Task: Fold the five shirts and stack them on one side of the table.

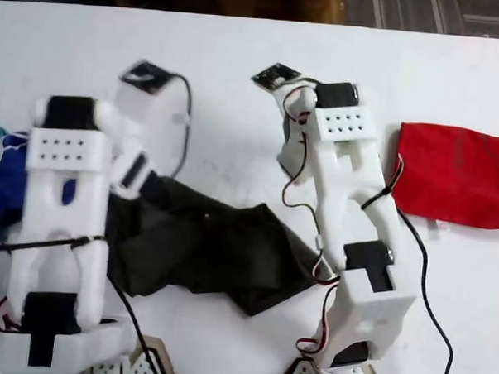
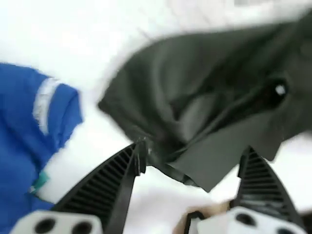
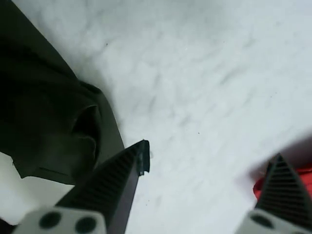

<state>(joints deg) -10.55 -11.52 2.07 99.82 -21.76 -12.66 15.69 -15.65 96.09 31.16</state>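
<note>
hovering over black shirt (image 1: pixel 206 243), left gripper (image 2: pixel 195 148) spread apart, right gripper (image 3: pixel 210 152) likewise, beside it

- The left arm (image 1: pixel 62 220) and right arm (image 1: pixel 348 208) have white plastic shells with black motor blocks at the joints.
- Each carries a white plate with 2 rows of small holes.
- Red, white and black wires (image 1: pixel 286 187) run along the right arm, and a black cable (image 1: pixel 425 282) trails beside it.
- The left gripper (image 2: pixel 195 148) and right gripper (image 3: pixel 210 152) have black, ribbed, wedge-shaped fingers on white mounts with round screw holes.
</note>
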